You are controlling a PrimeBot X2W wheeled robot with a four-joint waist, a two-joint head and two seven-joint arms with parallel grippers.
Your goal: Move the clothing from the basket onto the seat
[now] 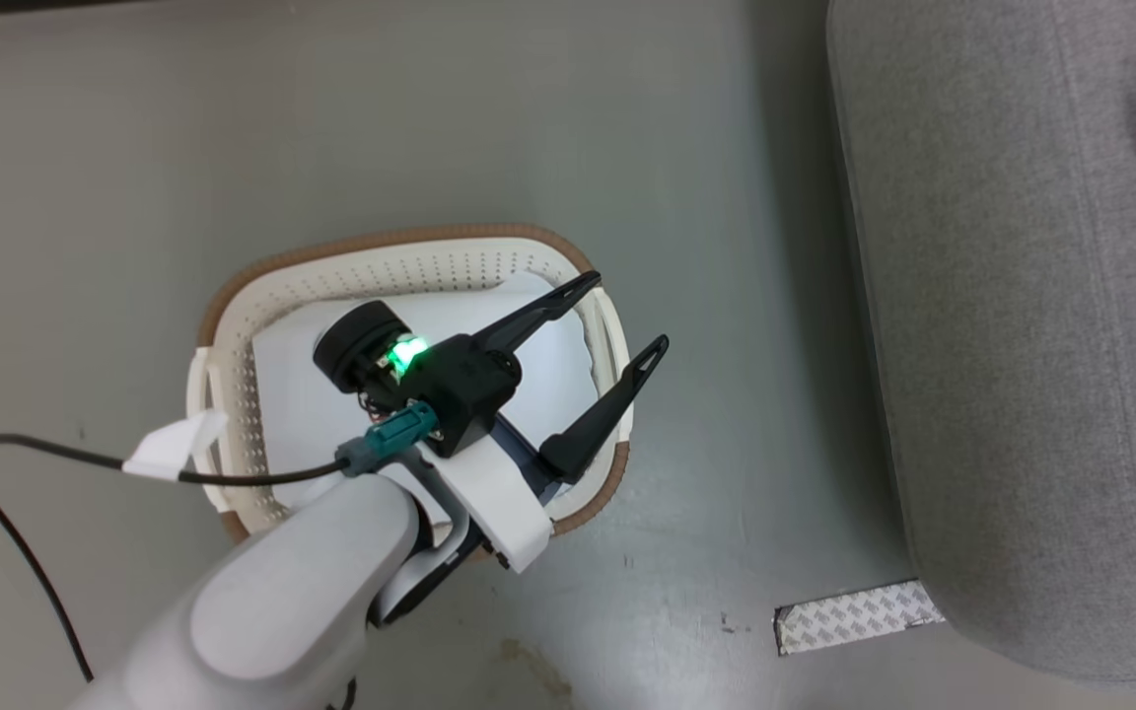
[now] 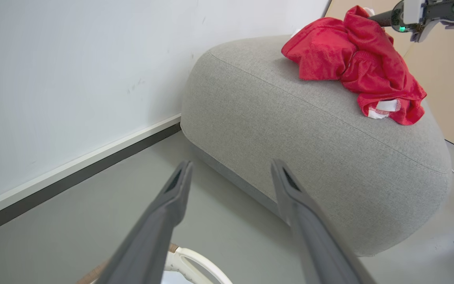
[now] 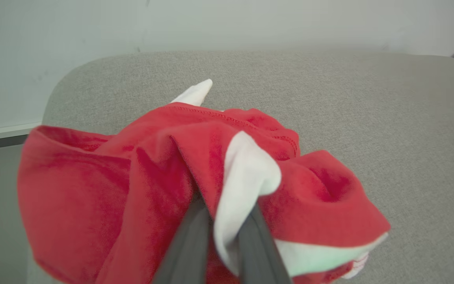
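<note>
— Grey floor [image 1: 331, 118] runs under everything, and a pale wall [image 2: 73, 79] stands behind it. Where is the left gripper [image 1: 627, 311]?

— Over the basket [image 1: 262, 286], with its two dark fingers spread wide and nothing between them. One fingertip hangs above the basket's far rim, and the other is just past its side wall. A flat white pad [image 1: 292, 394] lies on the basket's bottom, beneath the wrist.

— What is ahead of those fingers?

— The seat [image 2: 290, 130], beyond the fingertips across a strip of floor. The clothing [image 2: 353, 67] is heaped on top of the seat, up and to the right of the fingertips and well apart from them.

— And the right gripper [image 3: 224, 236]?

— It is at that heap. Its fingers [image 3: 187, 252] stand close together and pinch a white band of the clothing between them. Red folds drape over the tips and spill to both sides, more to the left. Past the fabric, the seat's grey weave spreads ahead and to the right of the fingers.

— Is the heap lifted?

— In the left wrist view its bulk rests on the seat. The top is bunched up where the right gripper's finger enters it.

— Anything else near the left gripper?

— A strip of tape [image 1: 859, 613] on the floor, off to its right at the seat's corner.
</note>
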